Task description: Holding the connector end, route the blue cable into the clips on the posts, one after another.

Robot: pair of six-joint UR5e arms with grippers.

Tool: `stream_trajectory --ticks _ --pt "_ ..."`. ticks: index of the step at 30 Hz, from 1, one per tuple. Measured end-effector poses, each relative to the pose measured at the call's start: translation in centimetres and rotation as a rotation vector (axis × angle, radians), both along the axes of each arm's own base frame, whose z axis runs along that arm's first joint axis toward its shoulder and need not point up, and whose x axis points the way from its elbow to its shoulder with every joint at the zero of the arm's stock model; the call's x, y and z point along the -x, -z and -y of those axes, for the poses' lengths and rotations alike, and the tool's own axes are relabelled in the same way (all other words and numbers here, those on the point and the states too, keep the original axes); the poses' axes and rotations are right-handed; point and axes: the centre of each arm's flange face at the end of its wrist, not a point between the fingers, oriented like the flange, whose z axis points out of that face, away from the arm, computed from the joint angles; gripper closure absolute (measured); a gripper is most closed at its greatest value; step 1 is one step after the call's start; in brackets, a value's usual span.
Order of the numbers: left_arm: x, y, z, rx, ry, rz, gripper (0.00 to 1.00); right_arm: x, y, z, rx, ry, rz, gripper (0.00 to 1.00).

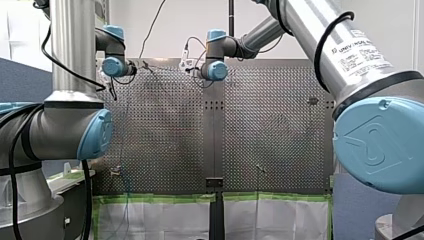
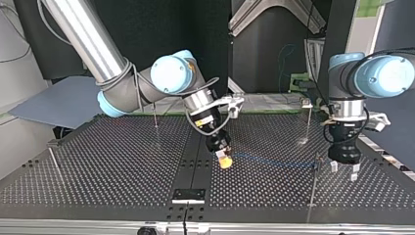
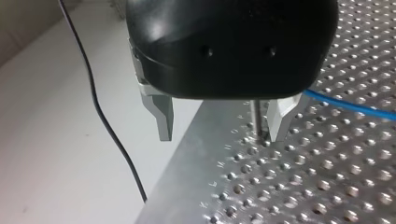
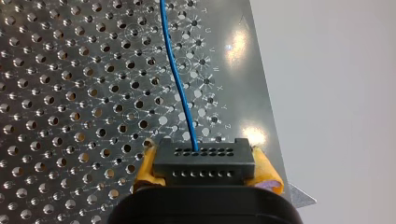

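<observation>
At the top view's left, a thin post stands alone on the table. Toward the middle, the right gripper tilts down close over the table, its yellow pads pressed against both sides of a black connector. The blue cable leaves the connector and runs low and nearly straight rightward to a second post. Whether it sits in a clip there is too small to tell. Just right of that post, the left gripper hangs upright, jaws wide apart and holding nothing. Its wrist view shows a slim post in the gap between the metal fingers, nearer one of them, with the cable passing behind. To do this step well, I judge the connector should be pinched firmly and carried slowly. The cable should be lightly taut and at clip height, so it slips into each clip without bending the thin posts. The table is metal, drilled all over with small holes, with letters stamped along one edge. Around it are a grey board at the left, a dark backdrop in the middle, and a loose black wire off the table's edge.
</observation>
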Motion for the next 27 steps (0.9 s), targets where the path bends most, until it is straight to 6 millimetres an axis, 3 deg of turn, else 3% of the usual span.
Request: stream_trajectory --ticks 4,9,27 --pt "0.5 0.6 0.2 -0.019 -0.026 -0.04 0.0 0.0 0.0 0.0 -0.001 0.0 -0.001 1.0" --pt "2.6 1.4 0.7 -0.024 -0.034 -0.093 0.0 0.0 0.0 0.0 -0.001 0.0 -0.002 1.0" --pt "7.6 -0.1 4.2 -0.014 0.018 -0.193 0.0 0.1 0.2 0.0 -0.01 0.004 -0.01 1.0"
